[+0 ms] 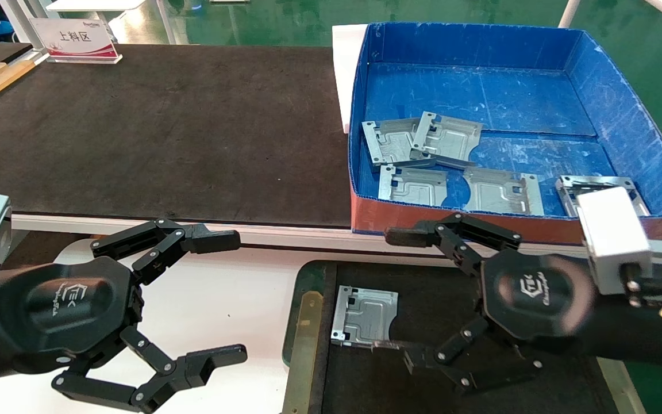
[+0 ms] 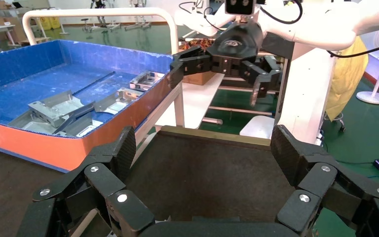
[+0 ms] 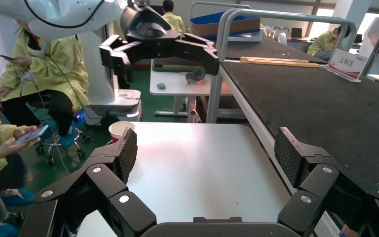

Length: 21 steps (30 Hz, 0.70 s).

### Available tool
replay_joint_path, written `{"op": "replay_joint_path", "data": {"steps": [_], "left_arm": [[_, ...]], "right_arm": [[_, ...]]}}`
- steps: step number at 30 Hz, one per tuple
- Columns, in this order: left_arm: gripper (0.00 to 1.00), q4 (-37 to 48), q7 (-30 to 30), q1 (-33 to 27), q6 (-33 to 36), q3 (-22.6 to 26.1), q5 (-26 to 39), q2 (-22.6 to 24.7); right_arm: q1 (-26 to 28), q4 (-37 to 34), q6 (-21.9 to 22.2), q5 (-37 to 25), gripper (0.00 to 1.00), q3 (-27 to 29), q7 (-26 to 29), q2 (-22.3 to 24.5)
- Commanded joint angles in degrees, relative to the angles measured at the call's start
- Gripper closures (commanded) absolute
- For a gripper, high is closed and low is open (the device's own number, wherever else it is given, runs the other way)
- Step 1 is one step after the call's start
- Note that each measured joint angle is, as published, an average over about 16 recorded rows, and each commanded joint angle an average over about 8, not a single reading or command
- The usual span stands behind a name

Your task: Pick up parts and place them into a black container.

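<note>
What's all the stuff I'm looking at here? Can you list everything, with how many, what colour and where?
parts in the box: five, silver-grey, on the floor of the blue box, two overlapping
part in the tray: one, silver-grey, flat near the tray's left end
black container: one, black floor with green rim, in front of the blue box
blue box: one, blue walls, orange front, on the right beside the belt
belt: one, black, stretching left of the box
sign: one, white and red, far end of the belt
white table: one, under the left arm
left gripper: one, black, open over the white table
right gripper: one, black, open over the tray
</note>
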Motion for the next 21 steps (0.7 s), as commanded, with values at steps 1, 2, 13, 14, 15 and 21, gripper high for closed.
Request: {"op": "replay_joint_path", "data": {"steps": [1,2,13,14,15,21], "left_arm": [[0.0,0.0,0.0,0.0,0.0,0.0,0.0,0.0],[0.0,0.0,0.0,0.0,0.0,0.0,0.0,0.0],[0.0,0.0,0.0,0.0,0.0,0.0,0.0,0.0],[0.0,0.0,0.0,0.0,0.0,0.0,0.0,0.0],[0.0,0.0,0.0,0.0,0.0,0.0,0.0,0.0],[0.0,0.02,0.0,0.01,-0.02,0.0,-0.02,-0.01]], "right_arm": [[-0.78,1.49,0.19,-0.33,0.0,1.35,1.17,0.53],[-1.18,2.24,0.29,-0.49,0.0,2.04,1.76,0.81],[-5.43,10.29,1.31,-2.26,0.0,9.37,8.08,3.7],[-5.71,10.82,1.38,-2.38,0.0,9.85,8.49,3.89],[-6.03,11.44,1.44,-2.51,0.0,10.42,8.98,4.11],[-7.2,13.65,1.66,-2.96,0.0,12.44,10.37,4.92]]}}
